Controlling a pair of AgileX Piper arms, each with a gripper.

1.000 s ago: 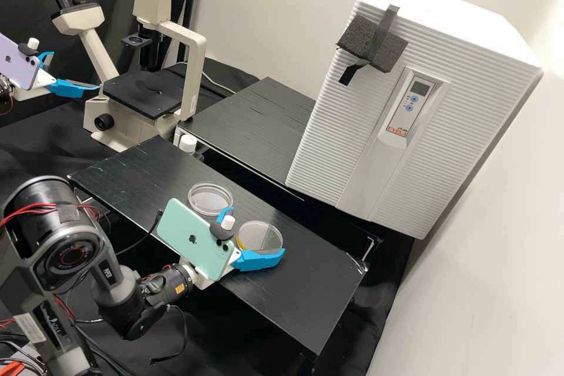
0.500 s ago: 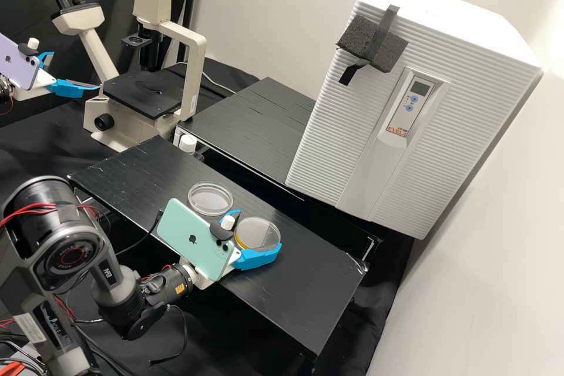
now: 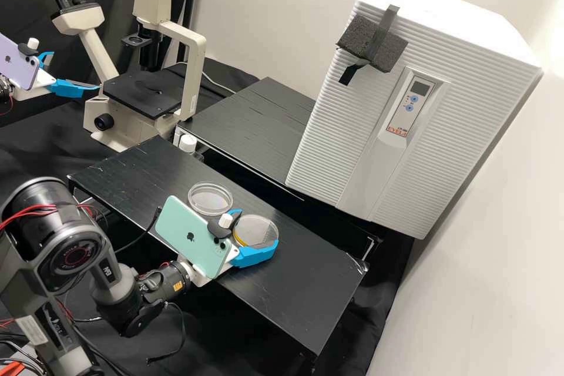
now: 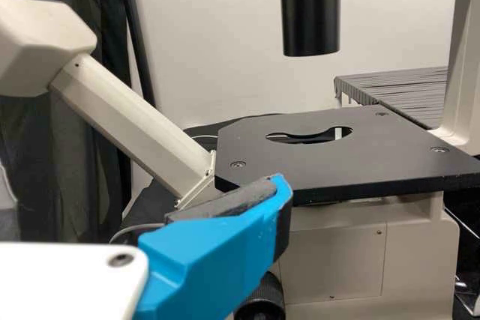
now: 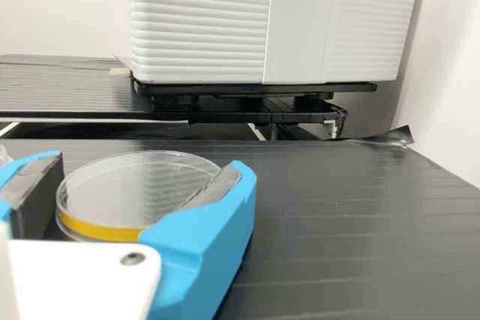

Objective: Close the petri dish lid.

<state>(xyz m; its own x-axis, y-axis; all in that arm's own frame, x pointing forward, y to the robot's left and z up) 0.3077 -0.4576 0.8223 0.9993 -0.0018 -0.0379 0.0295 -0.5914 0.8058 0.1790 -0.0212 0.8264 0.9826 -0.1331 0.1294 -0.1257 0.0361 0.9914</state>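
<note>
In the high view, my right gripper (image 3: 257, 227) is shut around a round clear petri dish piece with a yellow band (image 3: 256, 235), over the narrow bench. From close by, the right wrist view has the right gripper (image 5: 148, 185) with its two fingers against opposite sides of this yellow-banded piece (image 5: 135, 192); whether it touches the bench I cannot tell. A second round clear piece (image 3: 210, 198) lies on the bench just beyond. My left gripper (image 3: 75, 70) stands open beside the microscope at the upper left. In the left wrist view the left gripper (image 4: 139, 192) shows one finger before the microscope stage.
The microscope (image 3: 150, 91) stands behind the narrow black bench (image 3: 294, 305). A large white ribbed incubator (image 3: 376, 129) stands at the back right on another black surface (image 3: 258, 129). A white-capped bottle (image 3: 188, 143) is at the bench's rear edge. Bare bench surface extends right of the grasped piece.
My right gripper's fingers have closed in around the yellow-banded piece, and gripper and piece have shifted slightly left and toward the back. The left arm and the second piece have not moved.
</note>
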